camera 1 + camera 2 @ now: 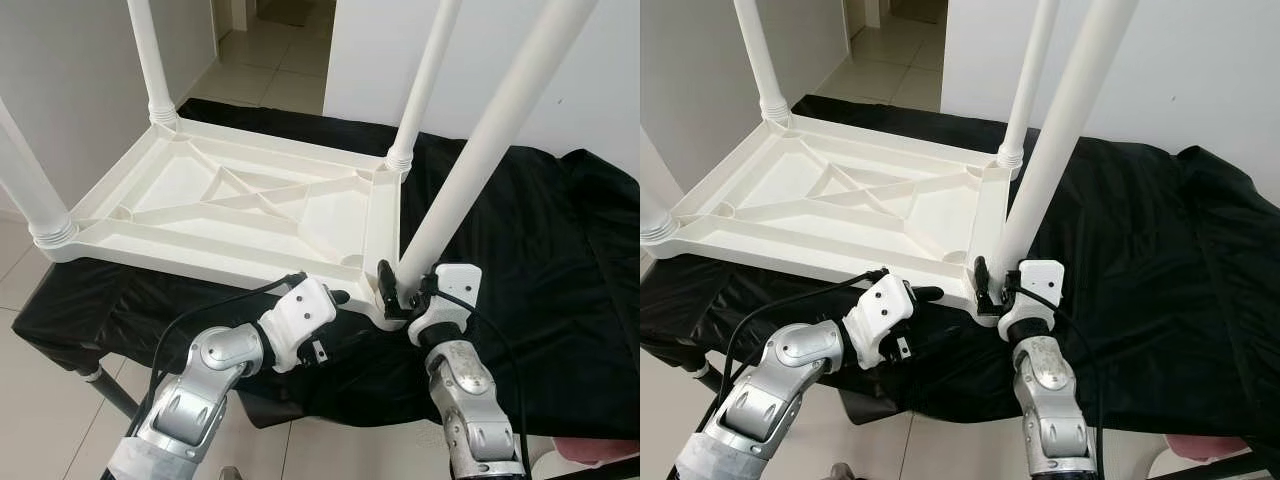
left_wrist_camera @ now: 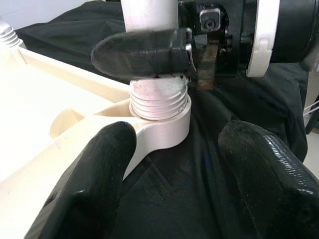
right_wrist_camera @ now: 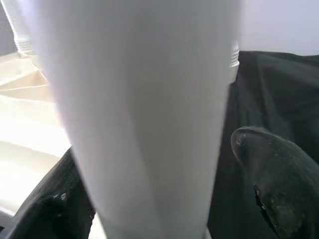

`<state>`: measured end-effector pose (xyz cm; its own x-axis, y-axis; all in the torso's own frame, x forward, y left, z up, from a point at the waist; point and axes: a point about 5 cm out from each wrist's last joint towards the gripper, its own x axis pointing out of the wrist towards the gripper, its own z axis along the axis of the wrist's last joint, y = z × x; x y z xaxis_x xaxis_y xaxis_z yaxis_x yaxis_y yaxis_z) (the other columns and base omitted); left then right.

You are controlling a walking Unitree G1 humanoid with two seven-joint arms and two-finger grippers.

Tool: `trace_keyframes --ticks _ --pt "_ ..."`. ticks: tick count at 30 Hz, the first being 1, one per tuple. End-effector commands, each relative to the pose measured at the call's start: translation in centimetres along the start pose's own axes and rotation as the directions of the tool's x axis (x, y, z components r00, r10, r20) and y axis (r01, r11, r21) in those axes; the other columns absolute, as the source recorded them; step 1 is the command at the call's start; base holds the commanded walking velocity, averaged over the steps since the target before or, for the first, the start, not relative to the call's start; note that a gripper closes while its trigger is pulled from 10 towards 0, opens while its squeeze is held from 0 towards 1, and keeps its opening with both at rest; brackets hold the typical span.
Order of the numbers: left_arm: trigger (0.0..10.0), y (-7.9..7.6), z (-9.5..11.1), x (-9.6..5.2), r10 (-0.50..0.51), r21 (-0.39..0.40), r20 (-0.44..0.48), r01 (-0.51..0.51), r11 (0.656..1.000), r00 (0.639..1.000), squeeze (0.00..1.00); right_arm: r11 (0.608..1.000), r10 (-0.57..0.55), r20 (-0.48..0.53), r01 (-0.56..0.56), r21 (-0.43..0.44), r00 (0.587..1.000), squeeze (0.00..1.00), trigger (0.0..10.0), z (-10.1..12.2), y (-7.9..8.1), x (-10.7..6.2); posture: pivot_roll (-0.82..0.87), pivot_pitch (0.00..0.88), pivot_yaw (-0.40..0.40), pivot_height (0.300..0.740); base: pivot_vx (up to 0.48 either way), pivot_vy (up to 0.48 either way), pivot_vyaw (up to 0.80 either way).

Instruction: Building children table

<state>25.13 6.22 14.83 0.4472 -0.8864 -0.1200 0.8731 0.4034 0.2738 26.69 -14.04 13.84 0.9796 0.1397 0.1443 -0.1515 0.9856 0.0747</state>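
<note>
Everything's lit pretty evenly by soft daylight, head views are kept sharp, while the table leg [image 3: 144, 114] is blurred badly in the right wrist view.

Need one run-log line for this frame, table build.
right gripper: open around white plastic table leg, threads partly seated | left gripper: open beside corner socket | upturned white plastic tabletop on black cloth
</note>
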Motion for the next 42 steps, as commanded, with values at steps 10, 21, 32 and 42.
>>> trace_keyframes --ticks 10,21,32,42 --pt "10.0 0.5 -0.1 0.1 0.067 0.002 -0.006 -0.067 0.998 0.998 0.00 0.914 0.400 -0.055 -0.402 -0.045 0.915 0.00 10.0 0.2 -1.6 1.4 0.02 0.038 -0.069 0.740 0.000 0.000 0.00" --pt "10.0 0.8 0.1 0.0 0.080 0.004 -0.005 -0.080 0.997 0.997 0.00 0.854 0.504 -0.096 -0.512 -0.091 0.858 0.00 10.0 0.1 -2.3 3.1 0.04 0.041 -0.064 0.740 0.000 0.000 0.00" --pt "10.0 1.1 0.2 -0.2 0.086 0.012 -0.009 -0.086 0.996 0.996 0.00 0.806 0.573 -0.160 -0.588 -0.068 0.804 0.00 0.0 -1.3 -2.8 3.3 0.05 0.043 -0.058 0.740 0.000 0.000 0.00" --pt "10.0 1.1 0.2 -0.1 0.080 0.008 -0.008 -0.080 0.997 0.997 0.00 0.813 0.568 -0.158 -0.581 -0.049 0.808 0.00 10.0 -1.6 -2.8 3.0 0.04 0.043 -0.061 0.740 0.000 0.000 0.00"
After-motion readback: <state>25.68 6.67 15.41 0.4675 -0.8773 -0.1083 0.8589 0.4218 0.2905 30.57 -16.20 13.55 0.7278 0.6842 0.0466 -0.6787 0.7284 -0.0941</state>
